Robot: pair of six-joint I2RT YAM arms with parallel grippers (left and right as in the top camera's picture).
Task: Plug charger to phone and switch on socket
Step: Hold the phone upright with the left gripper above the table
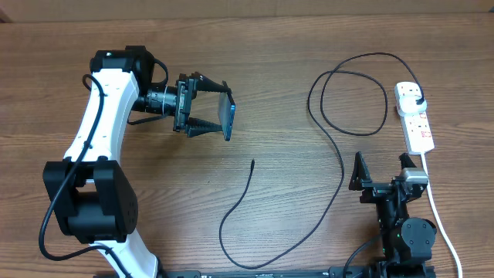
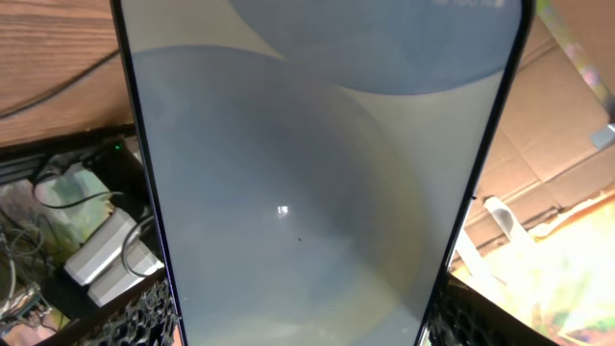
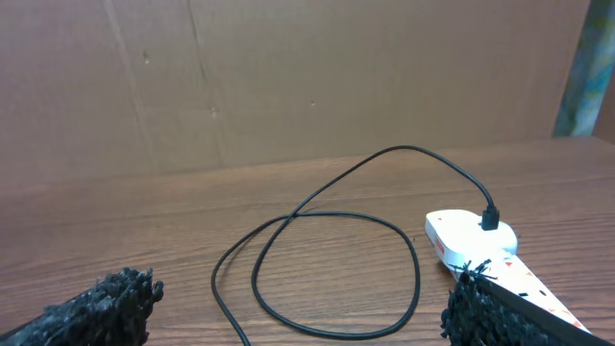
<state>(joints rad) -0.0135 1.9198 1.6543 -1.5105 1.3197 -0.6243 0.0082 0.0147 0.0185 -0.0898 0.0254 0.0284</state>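
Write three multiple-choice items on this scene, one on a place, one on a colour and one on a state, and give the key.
1. Where is the connector tip of the charger?
A. Loose on the table
B. Hanging off an edge
C. Under a box

2. What colour is the power strip body?
A. Black
B. White
C. Blue

3. What state is the phone in?
A. Lying flat, untouched
B. Clamped in the left gripper
C. Standing in a cradle

Key:
1 A, the tip lies on bare wood, apart from everything else.
2 B, the body shows white in the overhead and right wrist views.
3 B, the fingers close on it from both sides, and its screen fills the left wrist view.
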